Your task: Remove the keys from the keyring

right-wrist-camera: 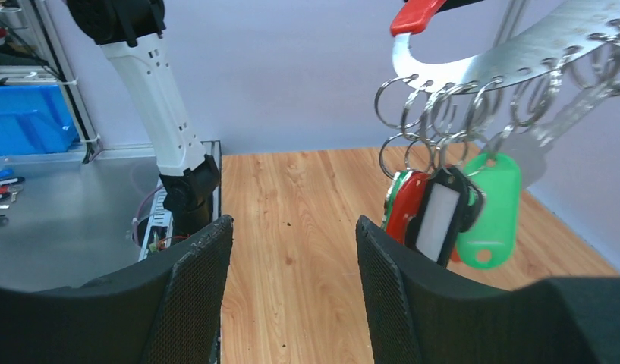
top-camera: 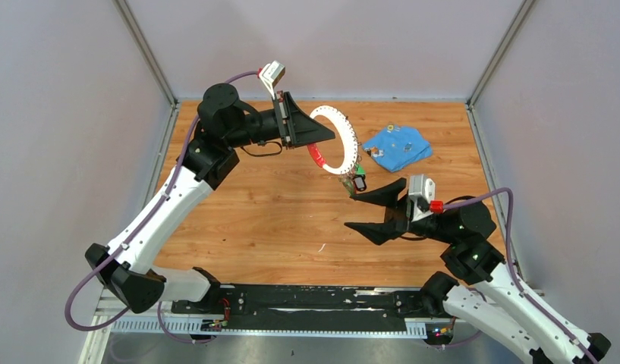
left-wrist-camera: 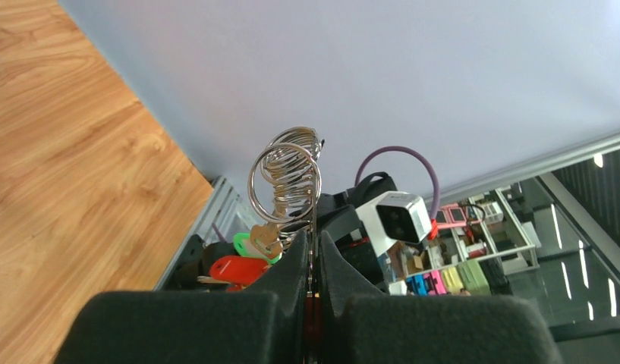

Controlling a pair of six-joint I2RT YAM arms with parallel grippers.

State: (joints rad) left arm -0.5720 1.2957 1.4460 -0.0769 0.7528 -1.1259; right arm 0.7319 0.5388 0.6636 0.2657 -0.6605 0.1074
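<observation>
The left gripper (left-wrist-camera: 314, 262) pinches the keyring (left-wrist-camera: 314, 224) edge-on — small split rings (left-wrist-camera: 285, 178) stacked above (red- and green-headed keys (left-wrist-camera: 238, 267) alongside).

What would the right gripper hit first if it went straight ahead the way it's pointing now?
Probably the keys, hanging from the keyring just ahead of one finger of the right gripper. Between the fingers the way looks free above the table, though depth is unclear.

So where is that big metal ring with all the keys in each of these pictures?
Top external: the keyring is upper centre, held above the table by the left pincer.
Left wrist: the keyring is edge-on, a thin upright line at centre.
Right wrist: the keyring is a flat band across the top right.
Shared landmark: the green key tag hanging from it.
</observation>
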